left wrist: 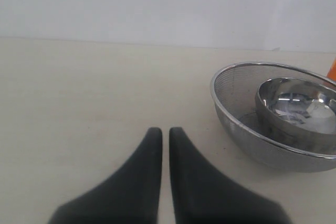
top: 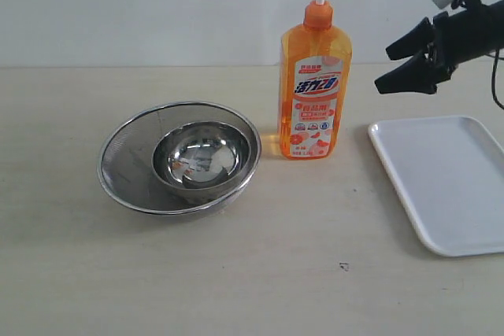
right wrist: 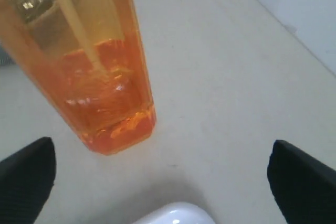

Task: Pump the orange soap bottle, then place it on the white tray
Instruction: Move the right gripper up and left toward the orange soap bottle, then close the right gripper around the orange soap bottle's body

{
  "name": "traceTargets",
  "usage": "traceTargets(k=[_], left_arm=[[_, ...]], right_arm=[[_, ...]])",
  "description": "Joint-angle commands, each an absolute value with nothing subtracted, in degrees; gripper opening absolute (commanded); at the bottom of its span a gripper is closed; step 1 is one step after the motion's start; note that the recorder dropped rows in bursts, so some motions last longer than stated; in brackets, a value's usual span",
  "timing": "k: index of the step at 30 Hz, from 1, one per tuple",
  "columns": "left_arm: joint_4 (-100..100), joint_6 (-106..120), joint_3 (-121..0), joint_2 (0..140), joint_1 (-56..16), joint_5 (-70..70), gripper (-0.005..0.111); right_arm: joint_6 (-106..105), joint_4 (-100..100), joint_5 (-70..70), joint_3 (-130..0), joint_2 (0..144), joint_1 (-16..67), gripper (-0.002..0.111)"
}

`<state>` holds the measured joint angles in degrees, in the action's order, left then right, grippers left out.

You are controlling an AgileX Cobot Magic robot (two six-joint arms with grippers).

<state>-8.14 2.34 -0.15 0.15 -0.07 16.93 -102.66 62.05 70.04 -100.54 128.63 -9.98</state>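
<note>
Showing orange soap bottle [top: 314,92] whole: exterior; base only: right wrist.

left hand [left wrist: 163,134]: closed (slim gap shows) | right hand [top: 383,70]: spread wide, raised, holding nothing

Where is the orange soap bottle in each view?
Exterior: the orange soap bottle stands upright near the centre, between the steel bowls and the white tray.
Left wrist: only an orange sliver shows at the picture's right edge, beyond the bowls.
Right wrist: its lower body fills the picture's upper left.
Shared landmark: the bowls link exterior and left wrist; the tray's corner links exterior and right wrist.
</note>
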Motion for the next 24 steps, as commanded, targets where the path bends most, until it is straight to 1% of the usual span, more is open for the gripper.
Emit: traceTargets(k=[1, 9, 13, 15, 19, 24], left_arm=[[-7.9, 2.6, 0.0, 0.0, -0.4, 16.9, 0.005], [-7.9, 2.6, 0.0, 0.0, -0.4, 16.9, 0.005], [-7.9, 2.6, 0.0, 0.0, -0.4, 16.9, 0.005], [-7.9, 2.6, 0.0, 0.0, -0.4, 16.9, 0.005], [-7.9, 2.6, 0.0, 0.0, -0.4, 16.9, 0.005], [-7.9, 2.6, 0.0, 0.0, -0.4, 16.9, 0.005]], right_arm=[[-111.6, 66.2, 70.0, -94.2, 128.1, -12.0, 0.105], [-121.9, 77.7, 70.0, -84.7, 126.6, -11.7, 0.105], [-121.9, 77.6, 70.0, -84.5, 126.6, -9.5, 0.105], [-121.9, 78.8, 70.0, -84.5, 126.6, -6.7, 0.105], [-121.9, 79.7, 70.0, -84.6, 126.6, -4.0, 0.105], [-121.9, 84.0, 70.0, -86.9, 126.6, -3.4, 0.105]])
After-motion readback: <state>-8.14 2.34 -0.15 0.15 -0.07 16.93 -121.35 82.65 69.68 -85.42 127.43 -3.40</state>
